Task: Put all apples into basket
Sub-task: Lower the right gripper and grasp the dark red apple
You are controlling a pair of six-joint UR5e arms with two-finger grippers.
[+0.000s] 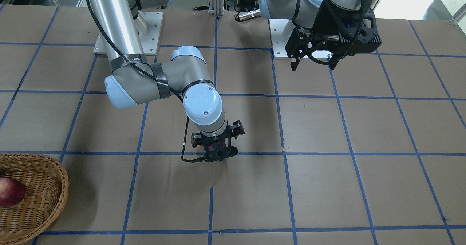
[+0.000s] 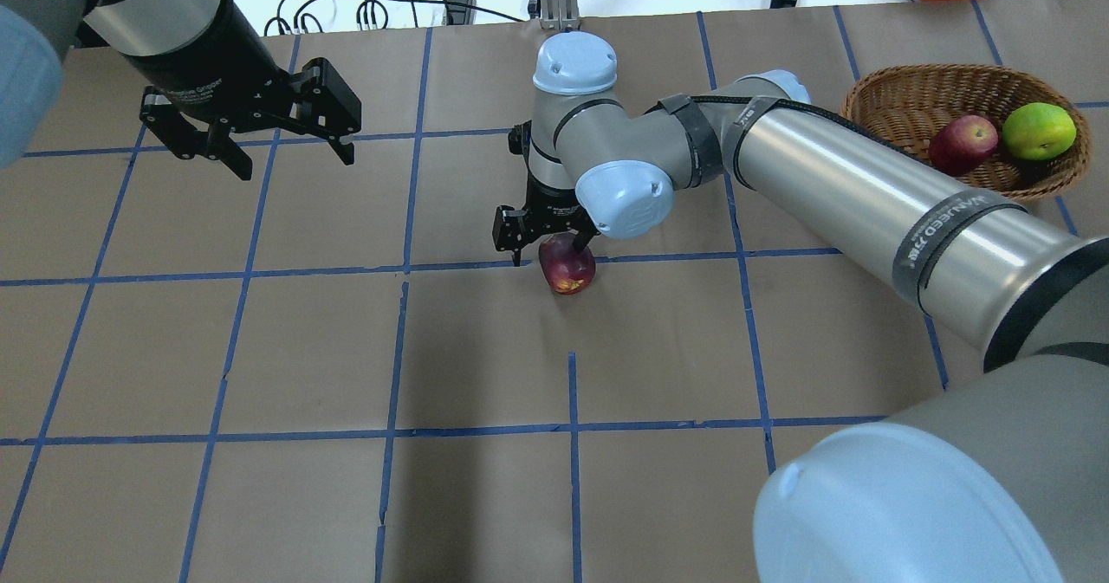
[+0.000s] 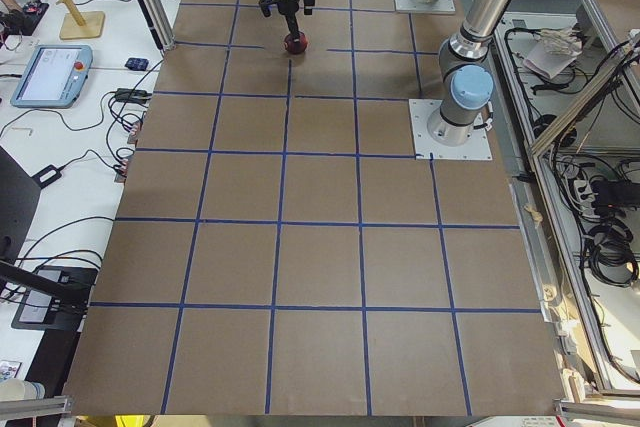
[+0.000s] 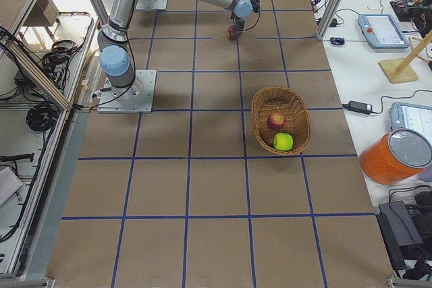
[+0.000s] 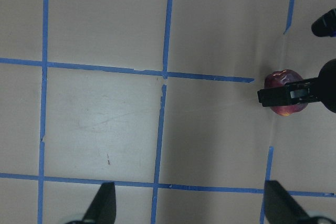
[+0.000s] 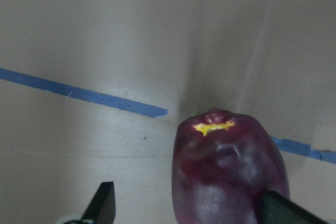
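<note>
- Maroon apple (image 2: 567,267) sits on the table (image 2: 260,349), right between the two fingers (image 6: 105,205) of the right gripper (image 2: 550,249).
- Those fingers are apart and not squeezing yet. One finger is close by the apple's side, and I cannot tell if it touches. The other has a gap next to it.
- The left gripper (image 2: 295,163) hangs in the air with its fingers spread wide, holding nothing.
- The red apple (image 2: 962,144) and green apple (image 2: 1038,130) lie in the basket (image 2: 875,98), well away from both sets of fingers.
- I think the maroon apple is hard, smooth, round and a bit heavy, so it could slip or roll. It seems best to pinch it across its fat middle, not up near the top.
</note>
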